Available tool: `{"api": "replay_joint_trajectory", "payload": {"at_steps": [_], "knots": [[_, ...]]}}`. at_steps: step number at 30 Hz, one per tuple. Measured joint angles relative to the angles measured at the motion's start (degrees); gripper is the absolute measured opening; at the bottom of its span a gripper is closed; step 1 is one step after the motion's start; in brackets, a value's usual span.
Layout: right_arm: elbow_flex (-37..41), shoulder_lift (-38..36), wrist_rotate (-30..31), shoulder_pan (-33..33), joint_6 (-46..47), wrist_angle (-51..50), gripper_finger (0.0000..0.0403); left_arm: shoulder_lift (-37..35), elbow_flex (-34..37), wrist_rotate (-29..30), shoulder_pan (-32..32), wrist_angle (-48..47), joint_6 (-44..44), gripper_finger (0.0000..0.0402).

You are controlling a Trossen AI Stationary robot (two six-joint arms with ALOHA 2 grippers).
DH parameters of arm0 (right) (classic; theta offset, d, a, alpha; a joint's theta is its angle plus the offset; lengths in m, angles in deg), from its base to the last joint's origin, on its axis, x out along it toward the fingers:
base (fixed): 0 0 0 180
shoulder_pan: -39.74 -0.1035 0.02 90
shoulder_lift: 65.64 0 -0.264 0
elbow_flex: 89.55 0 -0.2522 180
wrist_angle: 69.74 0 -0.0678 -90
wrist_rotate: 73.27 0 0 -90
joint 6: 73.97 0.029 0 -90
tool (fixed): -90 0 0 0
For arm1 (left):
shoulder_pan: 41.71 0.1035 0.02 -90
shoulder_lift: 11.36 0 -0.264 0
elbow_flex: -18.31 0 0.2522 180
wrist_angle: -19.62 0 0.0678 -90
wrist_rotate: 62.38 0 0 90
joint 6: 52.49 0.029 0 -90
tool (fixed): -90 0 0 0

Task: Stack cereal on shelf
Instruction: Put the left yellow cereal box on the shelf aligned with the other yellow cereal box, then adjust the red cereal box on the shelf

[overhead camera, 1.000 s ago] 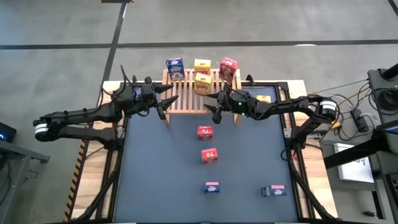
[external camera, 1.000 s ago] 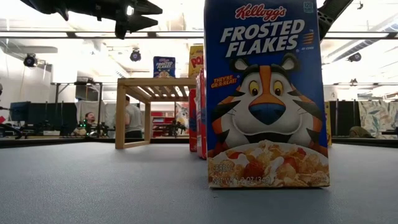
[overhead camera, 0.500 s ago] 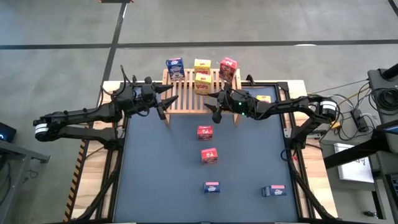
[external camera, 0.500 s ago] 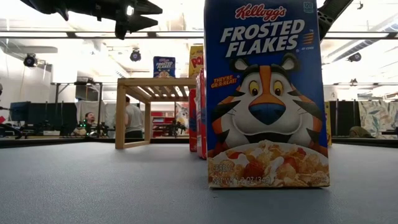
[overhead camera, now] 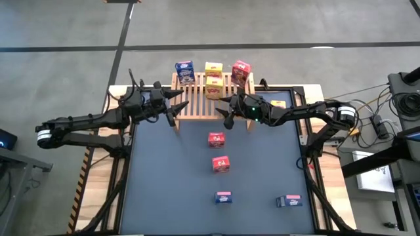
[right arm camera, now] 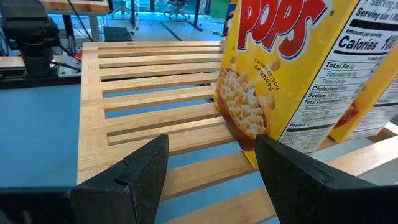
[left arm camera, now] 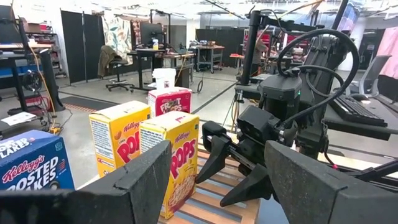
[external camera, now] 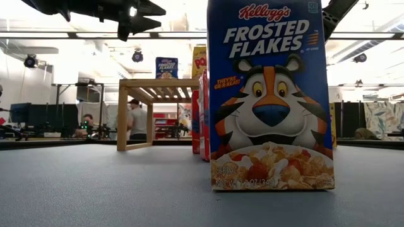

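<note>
The wooden shelf point(overhead camera: 203, 99) stands at the table's far edge. On its slats stand a blue cereal box point(overhead camera: 184, 71), two yellow ones point(overhead camera: 213, 67) point(overhead camera: 213, 86) and a red one point(overhead camera: 241, 71). My left gripper point(overhead camera: 176, 109) hovers open at the shelf's left front, level. My right gripper point(overhead camera: 226, 109) hovers open at its right front, facing the nearer yellow box point(right arm camera: 292, 68) on the slats point(right arm camera: 155, 93). Neither has anything between its fingers. The left wrist view shows the boxes point(left arm camera: 171, 155) and the right gripper point(left arm camera: 230, 168) opposite.
On the blue table top stand two red boxes point(overhead camera: 216, 139) point(overhead camera: 220, 164) at the middle, and two blue ones point(overhead camera: 224, 196) point(overhead camera: 289, 200) near the front edge. The front blue box point(external camera: 271, 94) fills the low view. A yellow box point(overhead camera: 277, 103) lies behind the right arm.
</note>
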Motion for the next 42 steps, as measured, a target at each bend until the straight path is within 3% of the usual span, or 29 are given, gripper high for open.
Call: {"api": "replay_joint_trajectory", "payload": {"at_steps": [21,32,42], "knots": [[-0.1,-1.7,1.7,-0.1,-0.8,-1.6,0.0231,0.7,0.0,0.0,0.0,0.0,0.0,0.0242],[0.0,-10.5,1.4,-1.0,-0.6,-15.0,0.0231,0.7,0.0,-0.1,0.0,-0.5,1.4,0.0242],[1.6,-27.5,1.9,-8.2,0.1,-30.7,0.0231,0.8,0.0,-1.0,0.0,-0.6,1.4,0.0242]]}}
